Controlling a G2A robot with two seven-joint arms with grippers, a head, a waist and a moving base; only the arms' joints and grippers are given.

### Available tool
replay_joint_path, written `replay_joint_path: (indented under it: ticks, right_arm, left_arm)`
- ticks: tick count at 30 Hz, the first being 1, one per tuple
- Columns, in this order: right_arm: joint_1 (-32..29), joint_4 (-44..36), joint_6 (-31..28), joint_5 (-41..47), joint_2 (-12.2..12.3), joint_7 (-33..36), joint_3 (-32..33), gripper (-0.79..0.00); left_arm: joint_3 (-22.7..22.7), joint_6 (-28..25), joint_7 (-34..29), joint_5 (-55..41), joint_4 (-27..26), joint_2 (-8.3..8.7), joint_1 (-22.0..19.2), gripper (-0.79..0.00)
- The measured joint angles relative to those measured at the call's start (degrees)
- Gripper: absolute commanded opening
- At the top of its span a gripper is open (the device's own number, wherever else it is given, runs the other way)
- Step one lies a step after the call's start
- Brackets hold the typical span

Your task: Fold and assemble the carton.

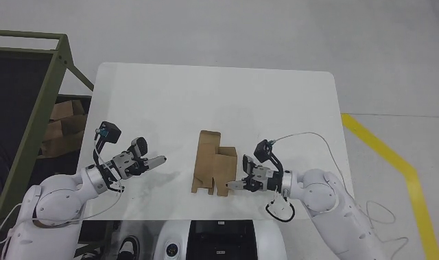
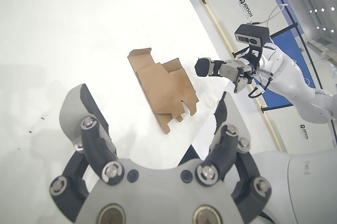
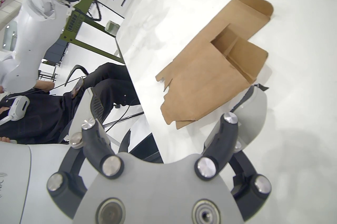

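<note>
White desk (image 1: 206,95) carries the work, and both hands hang low by its near edge, closest to the robot. The right hand (image 1: 239,175) has its jaws spread wide and holds nothing. It sits just beside the near right corner of the carton (image 1: 214,164), with one fingertip at or almost at the cardboard edge, though contact cannot be settled from these views. The left hand (image 1: 151,154), likewise wide and empty, is well apart from the carton on its left side and points toward it across bare desk.

Between the two hands the brown carton lies flat on the desk, not yet assembled. Its long axis runs away from the robot: notched tabs at the near end, a tuck flap curling up slightly at the far end, and a shorter panel doubled along its right side. Since the right arm is much the nearer, the first grip probably falls to it, coming in across the short axis from the right. The left hand would have to cross the gap before it could steady or open the other side.

Beyond the carton the desk runs on bare to its far edge. Past that lies grey floor with a yellow line (image 1: 384,150) on the right. A green frame (image 1: 41,75) stands on the left with cardboard pieces (image 1: 65,123) beside it.
</note>
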Motion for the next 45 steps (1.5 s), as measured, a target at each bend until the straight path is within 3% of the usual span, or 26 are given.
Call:
replay_joint_path:
  ticks: [7, 17, 21, 25, 37, 45]
  right_arm:
    - [1.12, 2.92, -3.55, 4.98, 0.44, 2.22, -1.21, 0.000]
    - [1.04, 3.53, -2.63, 5.55, 0.51, 1.68, -1.15, 0.000]
    - [0.57, 3.66, -1.04, 4.71, 0.50, -0.22, -1.14, 0.000]
    - [0.38, 5.33, -0.08, 6.37, 0.61, -1.20, -1.46, 0.000]
    - [6.98, 16.40, -4.05, 16.73, -0.17, 1.52, -6.37, 0.000]
    - [10.56, 21.50, -4.93, 19.26, -1.03, 1.59, -9.81, 0.000]
  left_arm:
    - [0.00, 0.00, 0.00, 0.00, 0.00, 0.00, 0.00, 0.000]
    - [0.01, 0.01, 0.00, 0.00, 0.01, 0.00, -0.01, 0.000]
    - [2.51, 4.60, -0.98, -1.53, 2.13, 0.13, -2.91, 0.000]
    - [4.92, 9.64, -6.42, -7.09, 4.32, 0.62, -7.45, 0.000]
    - [6.41, 16.90, -27.80, -24.14, 13.45, 2.61, -15.70, 0.000]
    - [7.83, 17.46, -32.56, -27.31, 16.25, 3.44, -18.42, 0.000]
